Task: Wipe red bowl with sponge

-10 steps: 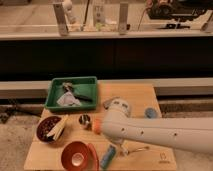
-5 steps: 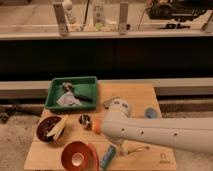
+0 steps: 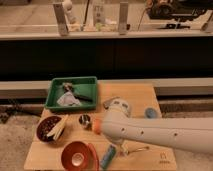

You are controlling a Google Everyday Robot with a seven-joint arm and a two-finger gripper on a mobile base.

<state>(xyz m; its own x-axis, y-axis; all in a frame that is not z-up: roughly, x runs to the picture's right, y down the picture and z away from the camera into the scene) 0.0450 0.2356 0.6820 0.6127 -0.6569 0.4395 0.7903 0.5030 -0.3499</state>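
The red bowl stands at the front left of the wooden table, orange-red with a pale centre. The blue sponge lies on the table just right of it, a little apart from the rim. My white arm reaches in from the right, low across the table. My gripper hangs below the arm's end, just above and to the right of the sponge, and the arm hides most of it. It holds nothing that I can see.
A dark maroon bowl with pale sticks stands left of the red bowl. A green tray with cloth sits at the back left. A small metal cup, a light-blue cup and a fork are on the table.
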